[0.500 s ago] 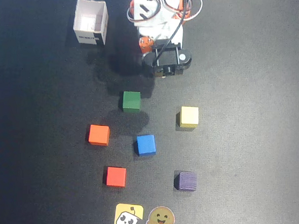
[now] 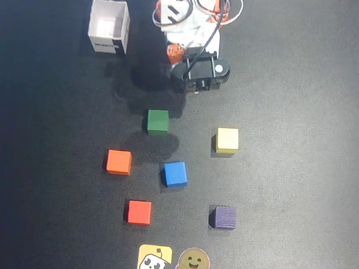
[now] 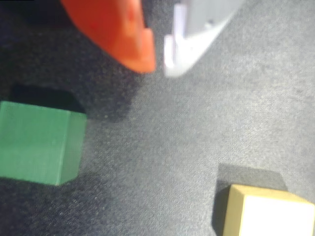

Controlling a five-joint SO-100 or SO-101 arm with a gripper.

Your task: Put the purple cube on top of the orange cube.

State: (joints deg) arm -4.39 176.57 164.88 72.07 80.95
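The purple cube [image 2: 224, 217] rests on the black mat near the front right in the overhead view. The orange cube [image 2: 118, 162] sits to the left of centre, well apart from it. My arm [image 2: 192, 31] is folded at the back edge, far from both cubes. In the wrist view my gripper [image 3: 160, 66] hangs above bare mat, its orange finger [image 3: 123, 34] and white finger [image 3: 197, 29] almost touching at the tips, with nothing between them. Neither the purple cube nor the orange cube shows in the wrist view.
A green cube [image 2: 158, 121] [image 3: 39, 142] and a yellow cube [image 2: 227, 140] [image 3: 268, 211] lie nearest the gripper. A blue cube [image 2: 175, 174] and a red cube [image 2: 139, 212] sit between the task cubes. A white open box [image 2: 108, 26] stands back left. Two stickers [image 2: 173, 262] mark the front edge.
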